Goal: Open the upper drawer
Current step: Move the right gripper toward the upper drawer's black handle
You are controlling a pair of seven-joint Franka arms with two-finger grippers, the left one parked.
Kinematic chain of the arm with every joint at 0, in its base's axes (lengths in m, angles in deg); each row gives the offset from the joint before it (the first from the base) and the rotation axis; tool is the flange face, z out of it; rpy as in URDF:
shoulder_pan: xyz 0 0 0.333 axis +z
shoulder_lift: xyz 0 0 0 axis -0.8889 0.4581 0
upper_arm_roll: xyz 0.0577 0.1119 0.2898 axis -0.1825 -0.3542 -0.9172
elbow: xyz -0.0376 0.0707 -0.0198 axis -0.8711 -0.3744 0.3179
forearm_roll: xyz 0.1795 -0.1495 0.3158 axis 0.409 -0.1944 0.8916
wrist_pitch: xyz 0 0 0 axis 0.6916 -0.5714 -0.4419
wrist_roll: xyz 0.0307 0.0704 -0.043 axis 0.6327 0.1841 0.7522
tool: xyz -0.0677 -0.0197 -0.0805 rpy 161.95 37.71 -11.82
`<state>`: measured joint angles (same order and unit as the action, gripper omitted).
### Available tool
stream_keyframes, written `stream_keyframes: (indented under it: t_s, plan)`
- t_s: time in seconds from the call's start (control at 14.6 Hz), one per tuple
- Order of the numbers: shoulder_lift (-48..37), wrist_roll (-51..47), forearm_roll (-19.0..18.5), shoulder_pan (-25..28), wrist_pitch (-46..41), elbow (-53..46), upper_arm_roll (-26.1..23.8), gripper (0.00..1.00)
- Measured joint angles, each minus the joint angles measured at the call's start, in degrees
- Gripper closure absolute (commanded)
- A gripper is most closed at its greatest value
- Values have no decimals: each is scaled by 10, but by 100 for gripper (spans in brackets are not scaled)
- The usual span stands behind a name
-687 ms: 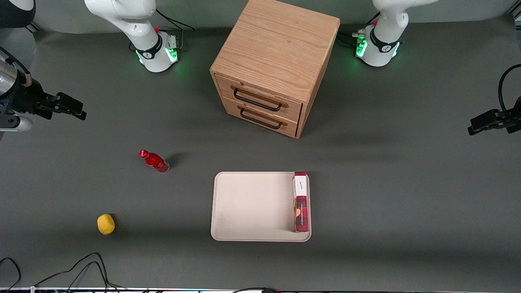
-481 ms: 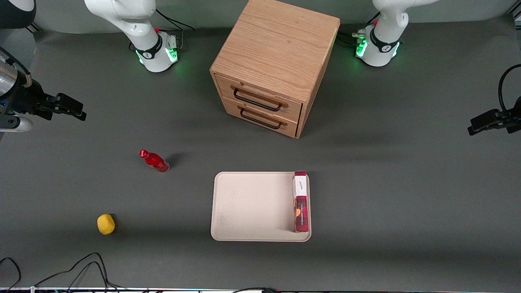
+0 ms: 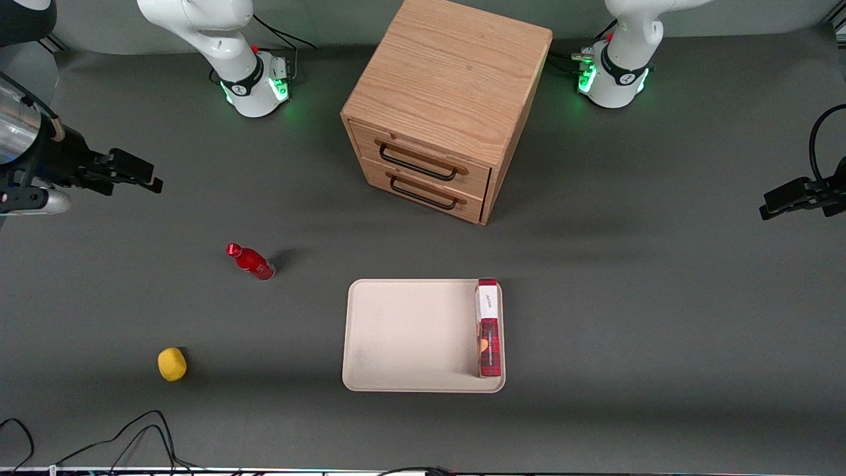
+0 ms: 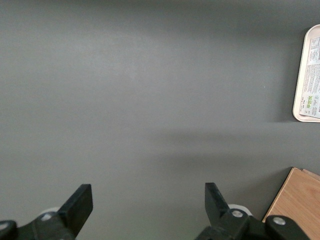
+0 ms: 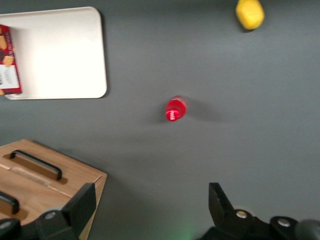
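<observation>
The upper drawer (image 3: 365,141) is the top one of two light-oak drawers in the wooden cabinet (image 3: 449,73). It is closed, and its black bar handle (image 3: 416,165) lies flat on the front. My right gripper (image 3: 149,180) hangs above the table toward the working arm's end, well apart from the cabinet and farther from the front camera than the red bottle. In the right wrist view the gripper (image 5: 150,210) is open and empty over bare table. A corner of the cabinet (image 5: 75,177) with both handles shows beside one finger (image 5: 82,202).
A red bottle (image 3: 251,262) stands on the table and shows in the right wrist view (image 5: 175,110). A yellow ball (image 3: 172,364) lies nearer the front camera. A cream tray (image 3: 410,334) holds a red box (image 3: 489,337). Cables (image 3: 132,436) lie at the table's near edge.
My right gripper has moved a little toward the cabinet. The drawers, bottle, ball and tray have not moved.
</observation>
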<state>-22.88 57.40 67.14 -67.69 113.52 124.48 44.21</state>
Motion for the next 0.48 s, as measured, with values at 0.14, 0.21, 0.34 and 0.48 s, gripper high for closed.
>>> stream_keyframes:
  t_s: [0.14, 0.21, 0.34, 0.48]
  plan:
    - [4, 0, 7, 27, 2, 0, -5, 0]
    - [6, 0, 8, 49, 6, 0, -7, 0]
    - [19, -1, 9, 96, 9, -12, -9, 0]
    - [41, -1, 10, 137, 9, -31, -12, 0]
